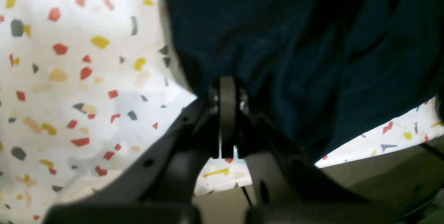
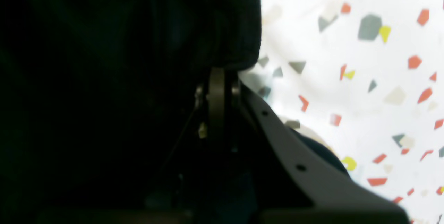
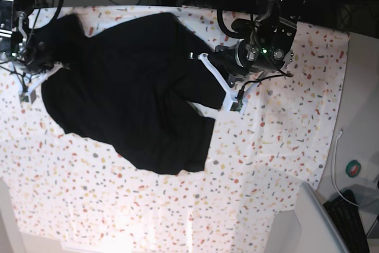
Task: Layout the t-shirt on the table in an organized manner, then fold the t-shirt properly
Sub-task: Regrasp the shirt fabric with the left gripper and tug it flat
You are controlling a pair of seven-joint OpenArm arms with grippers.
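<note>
Left claw [image 1: 227, 88] shut and empty, right claw [image 2: 216, 78] clamped tight on an edge of the black t-shirt [image 3: 130, 87] atop the speckled table [image 3: 278, 146].

T-shirt [image 3: 130, 93]: soft matt black cloth, creased, fine knit weave in the left wrist view. Table [image 3: 284, 146] cover: white cloth-like, matt, flecked red, yellow, grey, slightly wrinkled. Left gripper [image 1: 227, 113] fingers: smooth dark plastic, dull sheen.
</note>
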